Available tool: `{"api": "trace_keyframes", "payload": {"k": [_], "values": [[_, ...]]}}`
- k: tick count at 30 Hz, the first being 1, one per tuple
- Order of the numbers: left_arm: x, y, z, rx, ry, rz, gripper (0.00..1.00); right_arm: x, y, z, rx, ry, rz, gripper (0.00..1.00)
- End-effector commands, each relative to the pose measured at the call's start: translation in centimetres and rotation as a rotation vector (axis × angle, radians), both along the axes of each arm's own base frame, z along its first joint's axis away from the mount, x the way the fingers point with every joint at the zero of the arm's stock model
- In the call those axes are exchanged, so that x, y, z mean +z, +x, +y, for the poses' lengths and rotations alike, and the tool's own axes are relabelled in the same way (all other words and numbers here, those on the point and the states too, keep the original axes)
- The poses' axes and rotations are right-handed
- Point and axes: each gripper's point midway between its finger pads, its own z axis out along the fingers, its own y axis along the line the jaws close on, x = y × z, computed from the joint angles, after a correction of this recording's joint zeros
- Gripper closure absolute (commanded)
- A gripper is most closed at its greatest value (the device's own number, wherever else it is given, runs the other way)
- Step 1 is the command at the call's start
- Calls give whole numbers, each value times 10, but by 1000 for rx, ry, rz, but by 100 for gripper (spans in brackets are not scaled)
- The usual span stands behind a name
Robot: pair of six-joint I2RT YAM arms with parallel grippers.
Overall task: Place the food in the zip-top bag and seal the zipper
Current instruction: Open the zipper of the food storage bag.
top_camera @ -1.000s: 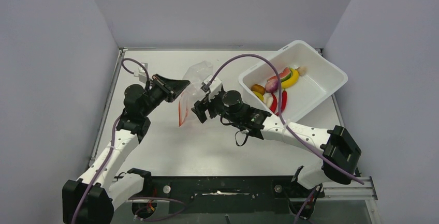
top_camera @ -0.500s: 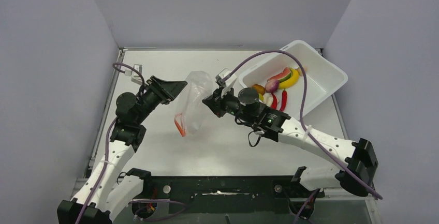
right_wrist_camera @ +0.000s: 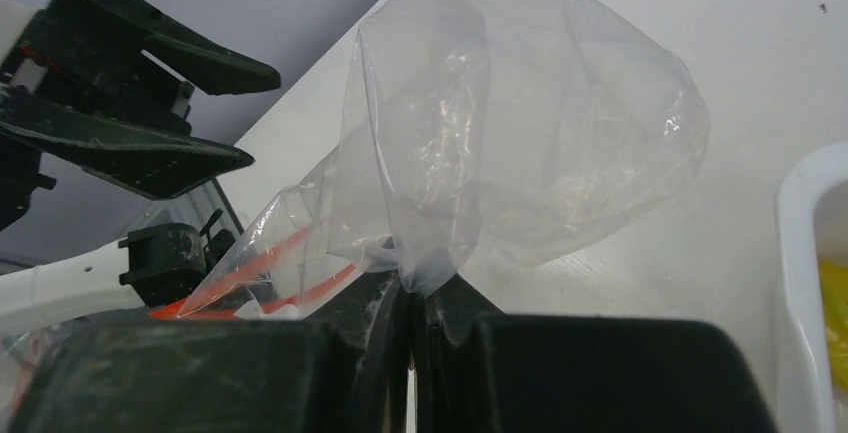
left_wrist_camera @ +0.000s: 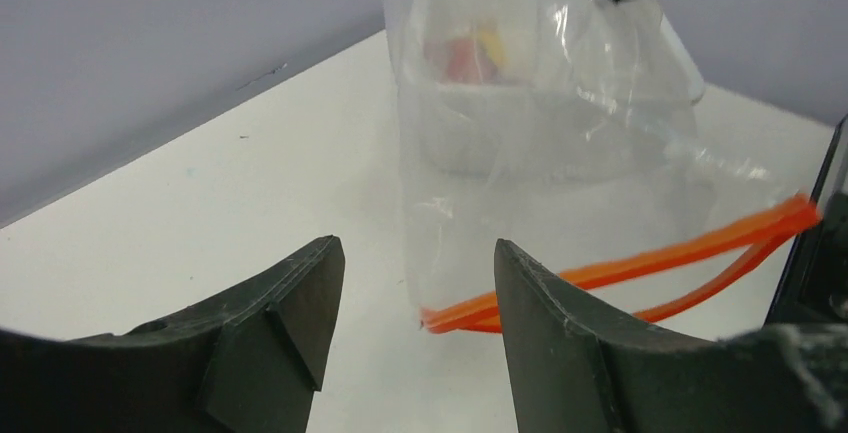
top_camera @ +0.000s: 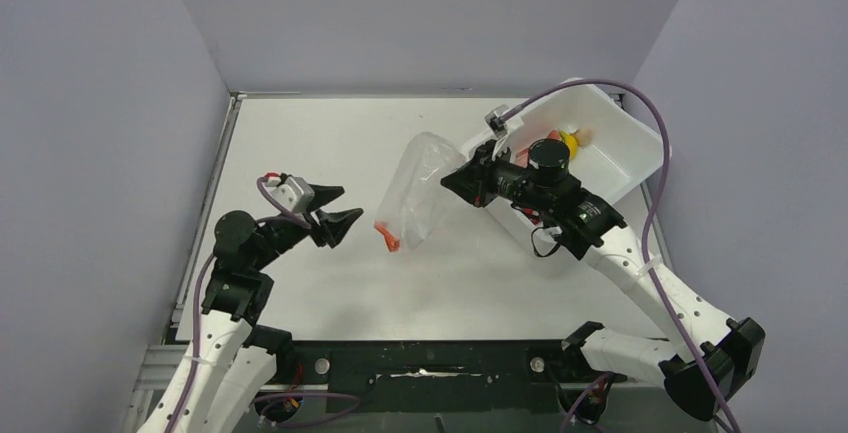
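Now the right fingers [right_wrist_camera: 372,305] pinch shut on a fold of the bag [top_camera: 420,191], which hangs from them with its zipper [left_wrist_camera: 620,268] lowest and partly open. The left fingers [left_wrist_camera: 290,303] are about half open and empty, near the zipper, with bare bench [top_camera: 300,143] around them. Food [top_camera: 568,140] lies in the bin [top_camera: 640,168].

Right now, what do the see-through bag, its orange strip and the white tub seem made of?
The bag looks like thin glossy clear plastic film: it crinkles, glints and shows the table through it. Its orange strip seems a stiffer plastic ridge, probably. The white tub looks like smooth rigid moulded plastic, with a rounded rim.
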Motion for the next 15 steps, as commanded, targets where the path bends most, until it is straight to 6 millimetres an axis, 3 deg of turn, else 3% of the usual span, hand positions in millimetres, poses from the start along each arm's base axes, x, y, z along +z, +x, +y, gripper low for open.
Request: {"api": "trace_keyframes", "payload": {"k": [1,15], "values": [[-30,-17,-12,-168,207,-132,44,40,-18,2,107,81,7,100],[-42,-35,-28,-297,223,-239,45,55,-28,16,222,178,57,100]]}}
